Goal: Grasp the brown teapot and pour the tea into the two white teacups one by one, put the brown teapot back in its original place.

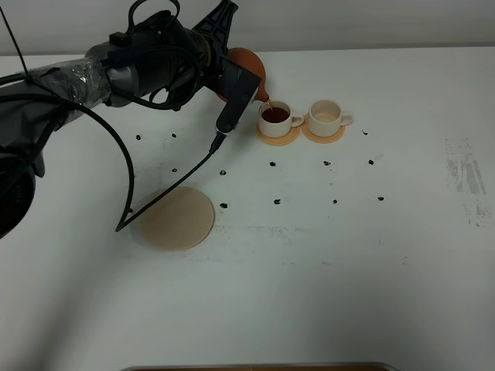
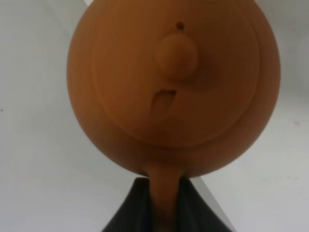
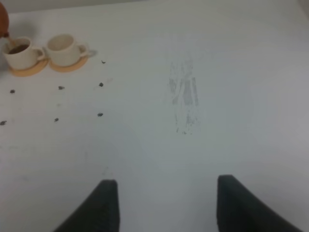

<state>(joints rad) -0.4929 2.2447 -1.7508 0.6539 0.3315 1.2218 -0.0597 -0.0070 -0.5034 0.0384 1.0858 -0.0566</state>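
Note:
The brown teapot [image 1: 249, 62] hangs tilted at the back of the table with my left gripper [image 1: 232, 69] shut on its loop handle. In the left wrist view the teapot [image 2: 174, 82] fills the frame, and the dark fingers [image 2: 128, 212] clamp the handle. A thin stream of tea runs from the spout into the left white teacup [image 1: 275, 116], which holds dark tea. The right white teacup [image 1: 326, 114] looks empty. Each cup sits on a small orange coaster. The pale beige disc [image 1: 176, 218] lies bare, nearer the front left. My right gripper [image 3: 166, 203] stands open over bare table, far from the cups [image 3: 19, 53].
Small black dots [image 1: 277, 202] mark the white table in rows. A grey smudge [image 1: 464, 178] lies at the right. A black cable [image 1: 174, 184] hangs from the left arm down over the disc's edge. A wooden edge [image 1: 255, 367] shows at the front.

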